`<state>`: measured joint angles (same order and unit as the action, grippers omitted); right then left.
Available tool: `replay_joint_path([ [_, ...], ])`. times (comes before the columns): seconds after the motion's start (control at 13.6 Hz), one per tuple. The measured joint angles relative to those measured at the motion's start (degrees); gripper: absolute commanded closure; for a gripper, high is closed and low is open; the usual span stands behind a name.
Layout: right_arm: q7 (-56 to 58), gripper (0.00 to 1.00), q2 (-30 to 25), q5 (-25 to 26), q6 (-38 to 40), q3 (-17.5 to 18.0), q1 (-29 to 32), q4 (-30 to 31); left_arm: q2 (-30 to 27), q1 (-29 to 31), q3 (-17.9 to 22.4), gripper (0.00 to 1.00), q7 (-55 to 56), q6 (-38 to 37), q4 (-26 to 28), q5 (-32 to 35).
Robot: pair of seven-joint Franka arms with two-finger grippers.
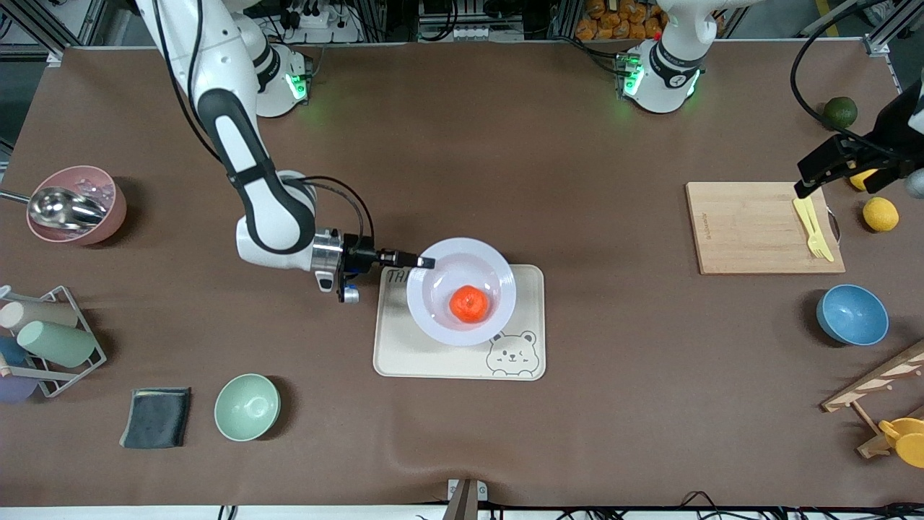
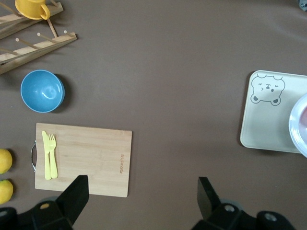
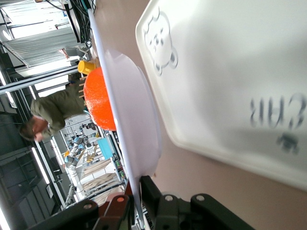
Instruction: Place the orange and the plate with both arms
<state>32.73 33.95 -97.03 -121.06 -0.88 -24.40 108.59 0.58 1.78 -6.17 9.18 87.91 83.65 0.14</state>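
The pale plate [image 1: 499, 269] lies over the cream bear-printed tray [image 1: 527, 361], overhanging the tray's edge nearest the robots. It hangs above the tray. The orange [image 1: 468, 303] sits in the plate. My right gripper [image 1: 424, 262] is shut on the plate's rim at the right arm's end. The right wrist view shows the rim [image 3: 134, 124] pinched in that gripper [image 3: 136, 191], with the orange [image 3: 98, 100] on it. My left gripper [image 1: 805, 184] is open and empty, in the air over the cutting board's edge. It also shows in the left wrist view [image 2: 141, 191].
A wooden cutting board [image 1: 761, 227] with a yellow fork [image 1: 813, 227], two lemons [image 1: 881, 214], a green fruit [image 1: 840, 111], a blue bowl [image 1: 852, 314] and a wooden rack [image 1: 888, 412] lie at the left arm's end. A pink bowl [image 1: 76, 204], a cup rack [image 1: 43, 339], a dark cloth [image 1: 156, 417] and a mint bowl [image 1: 247, 406] lie at the right arm's end.
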Motion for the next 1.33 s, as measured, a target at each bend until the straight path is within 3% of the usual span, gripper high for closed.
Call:
replay_joint_path([
  [0.15, 2.48, 1.0, 4.96, -0.35, 0.01, 0.02, 0.13, -3.36, -1.33, -4.38, 5.94, 0.0, -1.17, -0.27, 1.77, -1.16],
  [0.44, 6.45, 1.0, 10.46, -1.88, 0.06, 0.06, 0.15, -6.34, -4.27, -4.68, 7.45, 0.0, -1.97, -0.07, 5.89, -2.06],
  [0.59, 7.45, 0.01, 11.23, -2.88, 0.2, 0.1, 0.16, -6.86, -5.84, -4.74, 7.12, 0.0, -1.97, 0.95, 8.38, -2.06],
  [0.81, 7.49, 0.0, 11.23, -2.7, 0.35, 0.07, 0.18, -7.93, -7.9, -4.48, 5.21, 0.0, -1.83, 1.49, 10.57, -2.06],
  [0.96, 7.32, 0.0, 10.71, 0.13, 0.35, -0.13, 0.39, -8.71, -8.55, -4.47, 4.61, 0.0, -1.55, 1.87, 11.23, -1.15],
  [1.33, -8.39, 0.0, 1.29, 26.09, 4.3, -0.36, 6.13, -10.14, -8.82, -4.2, 4.29, 0.0, -1.55, 2.08, 11.09, -0.04],
])
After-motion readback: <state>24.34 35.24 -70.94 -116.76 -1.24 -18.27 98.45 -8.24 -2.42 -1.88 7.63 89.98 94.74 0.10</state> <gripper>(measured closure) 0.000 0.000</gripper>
